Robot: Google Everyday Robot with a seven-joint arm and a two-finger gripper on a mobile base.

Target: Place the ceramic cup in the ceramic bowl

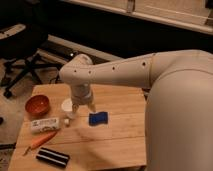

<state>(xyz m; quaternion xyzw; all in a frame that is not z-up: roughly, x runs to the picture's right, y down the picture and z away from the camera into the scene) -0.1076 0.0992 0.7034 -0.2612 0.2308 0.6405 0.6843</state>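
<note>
Desk (120, 145) carries all. Ceramic bowl (37, 105) at L edge, ceramic cup (67, 105) just R of it, apart. Gripper (83, 106) over desk, immed. R of ceramic cup; contact can't be told. Sponge (98, 118) R of & in front of gripper. Packet (45, 125) in front of ceramic bowl, w/ small cube (66, 121) at its R end. Carrot-shaped item (42, 141) in front of packet. Bar-shaped item (52, 157) nearest front edge. Chair (20, 55) behind desk, L.

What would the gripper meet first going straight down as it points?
The gripper hangs close beside the ceramic cup; probably the table first, otherwise the cup's rim, since depth is unclear.
</note>
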